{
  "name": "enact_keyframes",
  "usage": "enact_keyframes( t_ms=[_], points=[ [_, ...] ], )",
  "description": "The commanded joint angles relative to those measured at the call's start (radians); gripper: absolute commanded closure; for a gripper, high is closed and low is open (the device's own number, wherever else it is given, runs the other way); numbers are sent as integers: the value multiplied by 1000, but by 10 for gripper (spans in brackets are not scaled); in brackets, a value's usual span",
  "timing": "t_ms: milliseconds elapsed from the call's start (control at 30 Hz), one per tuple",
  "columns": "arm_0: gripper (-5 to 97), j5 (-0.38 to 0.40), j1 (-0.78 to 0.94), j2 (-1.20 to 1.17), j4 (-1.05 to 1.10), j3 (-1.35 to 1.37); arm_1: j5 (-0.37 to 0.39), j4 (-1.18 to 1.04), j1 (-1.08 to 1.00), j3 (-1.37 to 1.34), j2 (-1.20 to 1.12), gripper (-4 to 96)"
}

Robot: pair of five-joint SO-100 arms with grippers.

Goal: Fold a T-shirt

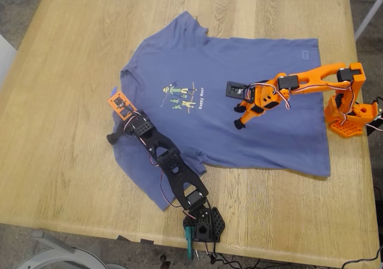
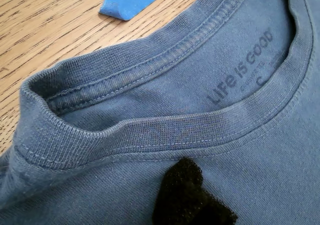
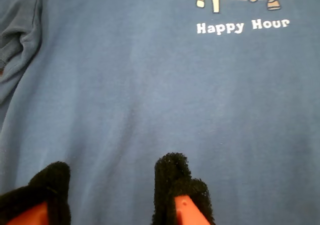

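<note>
The T-shirt (image 1: pixel 239 107) is spread flat mid-table, unfolded, every fold left; my second gripper (image 3: pixel 112 195) is held spread above it, my first gripper's (image 2: pixel 192 200) state cannot be told.

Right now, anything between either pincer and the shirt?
No. My first pincer sits at the T-shirt collar, my second pincer open over its front; nothing visible lies between.
</note>
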State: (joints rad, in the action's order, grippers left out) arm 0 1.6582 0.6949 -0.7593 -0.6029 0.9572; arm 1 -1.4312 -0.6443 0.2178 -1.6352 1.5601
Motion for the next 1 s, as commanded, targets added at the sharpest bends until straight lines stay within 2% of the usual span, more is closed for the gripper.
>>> enact_keyframes(
  t_ms=[0, 233, 300, 500, 800, 967],
  points=[
    [211, 28, 28, 0, -18, -9, 11, 31, 5, -5, 25, 658],
    [227, 97, 11, -15, -21, 49, 28, 140, -11, -54, 17, 656],
    [263, 132, 5, -12, -21, 51, 29, 189, -26, -77, 9, 650],
    [367, 173, -20, 5, -14, 55, 37, 255, -57, -87, -49, 653],
    [471, 202, -44, 26, -12, 58, 63, 324, -21, -86, -118, 670],
    [485, 204, -48, 37, -5, 61, 80, 334, -11, -115, -115, 671]
  ],
)
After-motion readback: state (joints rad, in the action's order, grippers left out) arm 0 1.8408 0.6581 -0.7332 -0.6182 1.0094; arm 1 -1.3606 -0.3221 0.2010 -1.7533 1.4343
